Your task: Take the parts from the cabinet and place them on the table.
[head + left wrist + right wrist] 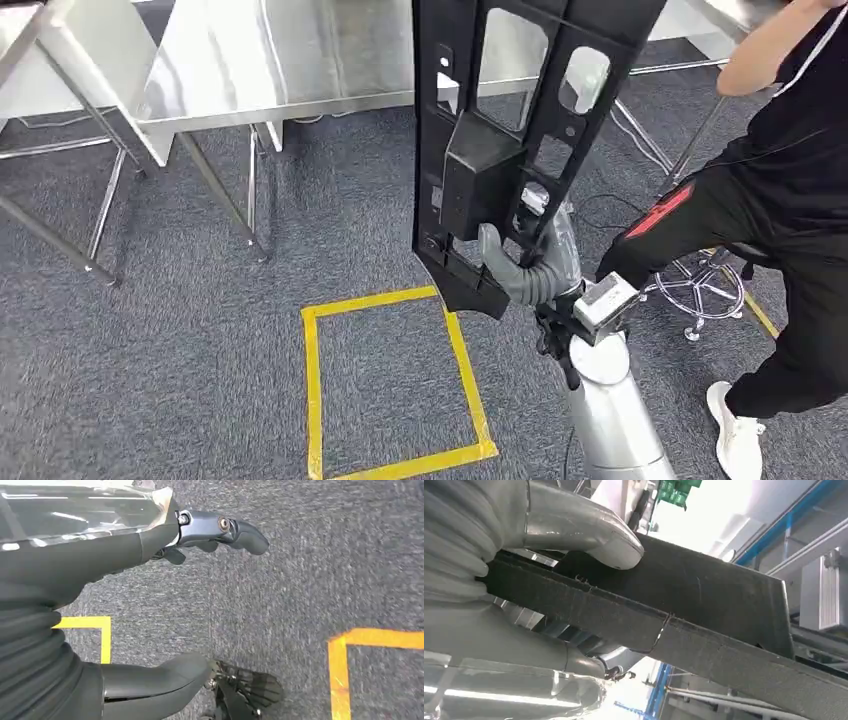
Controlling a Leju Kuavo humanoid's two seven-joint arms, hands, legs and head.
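A large black plastic frame part [520, 130] with cut-out windows and a boxy block stands upright in the head view, lifted above the carpet. My right hand [525, 268] grips its lower end, thumb across the front. In the right wrist view the thumb [589, 535] presses on the part's black edge [684, 615]. My left hand [150, 610] hangs over the grey carpet with fingers [225, 530] apart and nothing in it. A steel table [290, 70] stands ahead at the back.
A yellow tape rectangle [390, 385] marks the carpet below the part. A second steel table [60, 60] stands at the left. A person in black [790, 200] sits close at my right, on a stool.
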